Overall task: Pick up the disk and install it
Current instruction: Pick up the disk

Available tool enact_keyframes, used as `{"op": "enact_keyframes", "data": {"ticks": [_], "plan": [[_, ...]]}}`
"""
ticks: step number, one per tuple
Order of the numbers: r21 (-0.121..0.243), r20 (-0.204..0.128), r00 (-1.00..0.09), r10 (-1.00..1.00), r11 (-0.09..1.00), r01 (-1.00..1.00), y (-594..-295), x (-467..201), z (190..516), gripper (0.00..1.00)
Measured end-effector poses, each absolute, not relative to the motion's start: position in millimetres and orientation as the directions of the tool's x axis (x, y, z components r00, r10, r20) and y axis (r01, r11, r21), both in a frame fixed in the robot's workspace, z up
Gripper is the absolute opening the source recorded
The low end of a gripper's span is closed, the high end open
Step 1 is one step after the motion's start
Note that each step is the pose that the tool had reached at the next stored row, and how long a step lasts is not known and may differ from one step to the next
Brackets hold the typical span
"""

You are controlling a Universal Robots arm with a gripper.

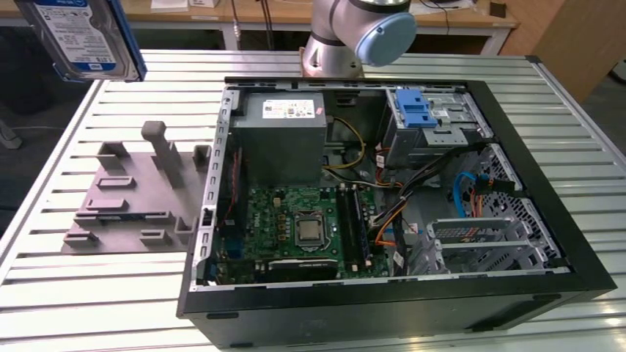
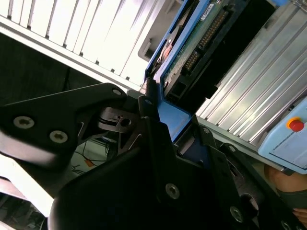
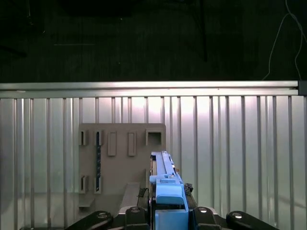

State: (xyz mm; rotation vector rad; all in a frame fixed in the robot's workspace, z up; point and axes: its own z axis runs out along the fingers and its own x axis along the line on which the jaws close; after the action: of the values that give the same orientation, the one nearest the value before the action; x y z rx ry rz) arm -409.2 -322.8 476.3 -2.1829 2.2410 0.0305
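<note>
Since its 2 black fingers (image 2: 154,139) press on either side of the blue bracket (image 2: 178,115), the gripper (image 2: 172,125) is pinching the disk (image 2: 201,43). In the second wrist view, the disk's green circuit board and connector row face the camera. In the first wrist view the gripper (image 3: 170,213) carries the disk (image 3: 165,179) edge-on, clear of any surface. Below the gripper lies a slatted metal table (image 3: 240,143). Under the held disk, partly to one side of it, sits a grey fixture plate (image 3: 120,158) with rectangular slots.

In the exterior view the disk (image 1: 83,37) hangs high above the table (image 1: 98,308). Its blue-and-white label is turned to the camera and carries lines of dark print. The fixture plate (image 1: 127,198) lies lower down, beneath it. Well apart from the gripper, lower and toward the exterior view's right, an open computer case (image 1: 577,242) rests on the table. Inside the case are a grey box (image 1: 284,139) with a white printed sticker, a green motherboard (image 1: 293,227) and a blue ribbed latch (image 1: 418,110) on the drive cage.
</note>
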Motion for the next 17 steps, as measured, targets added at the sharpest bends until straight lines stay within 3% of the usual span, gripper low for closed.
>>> {"op": "enact_keyframes", "data": {"ticks": [17], "plan": [[0.005,-0.024,-0.026,-0.999,0.026,-1.0,-324.8,-381.8,476.4,0.36]]}}
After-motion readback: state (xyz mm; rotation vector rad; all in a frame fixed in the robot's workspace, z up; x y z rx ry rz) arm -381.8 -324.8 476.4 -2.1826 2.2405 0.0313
